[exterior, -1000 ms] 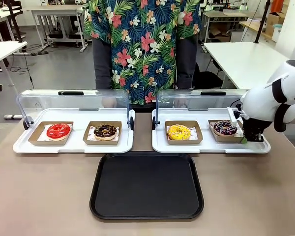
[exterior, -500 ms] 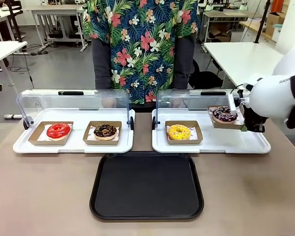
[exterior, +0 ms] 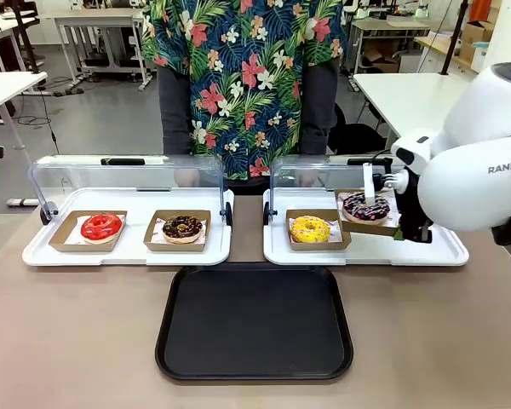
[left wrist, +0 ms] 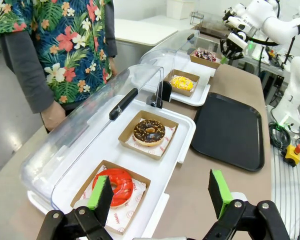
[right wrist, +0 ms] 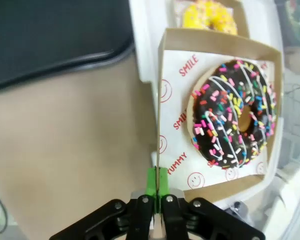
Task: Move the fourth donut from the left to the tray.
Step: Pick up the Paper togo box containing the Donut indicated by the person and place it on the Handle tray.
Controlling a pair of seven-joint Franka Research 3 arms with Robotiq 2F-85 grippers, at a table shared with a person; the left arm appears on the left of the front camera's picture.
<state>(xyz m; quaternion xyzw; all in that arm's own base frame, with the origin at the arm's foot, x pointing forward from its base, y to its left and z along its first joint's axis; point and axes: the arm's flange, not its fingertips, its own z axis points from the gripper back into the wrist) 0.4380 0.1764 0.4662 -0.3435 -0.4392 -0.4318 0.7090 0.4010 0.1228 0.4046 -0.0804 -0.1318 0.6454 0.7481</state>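
The fourth donut [exterior: 366,206], dark-glazed with white drizzle and coloured sprinkles, is being held up in its square brown cardboard holder [exterior: 368,223] above the right white display tray [exterior: 447,252], clear of its surface. The holder is being carried just right of the yellow donut [exterior: 310,228], which is sitting in its own holder on that same tray. The right gripper [exterior: 400,233] is being kept pinched on the near right edge of the holder; in the right wrist view its green pads [right wrist: 156,182] are pressed together on the thin cardboard wall, with the printed white paper [right wrist: 176,131] lying under the donut.

The black tray [exterior: 254,366] is lying on the near middle of the table [exterior: 68,341], in front of both display trays, with nothing on it.

On the left display tray [exterior: 128,254] a red donut [exterior: 100,226] and a chocolate donut with yellowish crumbs [exterior: 182,226] are resting in their holders.

In the left wrist view, the left gripper [left wrist: 160,192] is being held with its fingers spread wide and nothing between them, high up to the left of the left display tray.

A person in a flowered shirt [exterior: 243,77] is standing at the far side.
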